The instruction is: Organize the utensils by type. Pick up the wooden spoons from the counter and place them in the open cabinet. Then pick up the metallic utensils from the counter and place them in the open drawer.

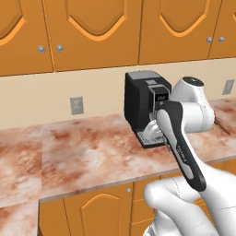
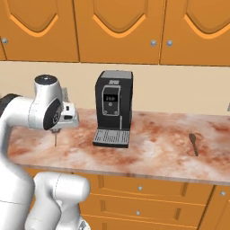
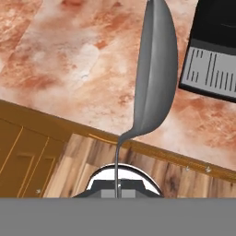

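Note:
A grey metal spoon (image 3: 154,78) sticks out from my gripper (image 3: 116,186), which is shut on its thin handle. The spoon's bowl points away from the hand, over the marbled counter (image 3: 69,60) near its front edge. In the right base view the gripper (image 2: 55,131) hangs just above the counter, left of the coffee machine, and the spoon (image 2: 55,140) shows as a thin sliver beneath it. A dark wooden spoon (image 2: 194,143) lies on the counter at the right, also visible as a thin dark line (image 1: 222,125) past my arm.
A black coffee machine (image 2: 112,108) with a drip tray (image 3: 212,69) stands mid-counter against the wall. Shut orange wall cabinets (image 2: 117,27) hang above, and cabinet fronts and drawers (image 2: 139,188) run below. A wood-grained surface (image 3: 87,161) lies under the counter edge.

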{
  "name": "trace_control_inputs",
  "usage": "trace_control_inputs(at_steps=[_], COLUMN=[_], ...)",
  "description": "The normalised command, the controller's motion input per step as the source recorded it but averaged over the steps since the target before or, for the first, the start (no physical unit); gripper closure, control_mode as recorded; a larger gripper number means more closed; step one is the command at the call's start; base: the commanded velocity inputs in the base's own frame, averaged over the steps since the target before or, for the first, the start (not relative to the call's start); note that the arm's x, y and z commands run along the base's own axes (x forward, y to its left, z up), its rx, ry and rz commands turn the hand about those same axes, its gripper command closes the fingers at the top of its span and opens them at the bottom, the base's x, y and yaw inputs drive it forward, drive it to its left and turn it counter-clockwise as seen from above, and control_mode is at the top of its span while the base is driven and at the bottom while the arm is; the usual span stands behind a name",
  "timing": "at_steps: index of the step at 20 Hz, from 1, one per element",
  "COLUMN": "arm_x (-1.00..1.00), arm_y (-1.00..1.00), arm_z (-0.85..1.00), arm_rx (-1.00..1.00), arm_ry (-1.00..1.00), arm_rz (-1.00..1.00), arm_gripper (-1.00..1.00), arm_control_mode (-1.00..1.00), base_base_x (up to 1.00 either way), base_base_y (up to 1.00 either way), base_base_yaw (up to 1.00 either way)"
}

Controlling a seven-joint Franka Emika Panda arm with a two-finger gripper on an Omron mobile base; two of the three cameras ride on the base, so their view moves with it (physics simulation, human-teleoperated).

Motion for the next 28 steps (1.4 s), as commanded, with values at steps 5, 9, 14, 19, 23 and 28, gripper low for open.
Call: trace_control_inputs(at_steps=[5,9,14,19,23,28], arm_x=[-0.48,-0.49,-0.33,-0.27,0.0,0.0], arm_y=[0.0,0.0,0.0,0.0,0.0,0.0], arm_z=[0.49,0.53,0.22,0.06,0.04,0.0], arm_rx=[0.0,0.0,0.0,0.0,0.0,0.0], arm_ry=[-0.02,-0.08,-0.18,-0.12,-0.1,0.01], arm_rz=[0.04,0.01,0.01,0.0,0.0,0.0], arm_gripper=[1.0,1.0,1.0,1.0,1.0,1.0], arm_control_mode=[-1.0,-1.0,-1.0,-1.0,-1.0,-1.0], base_base_x=[0.0,0.0,0.0,0.0,0.0,0.0], base_base_y=[0.0,0.0,0.0,0.0,0.0,0.0], base_base_yaw=[0.0,0.0,0.0,0.0,0.0,0.0])
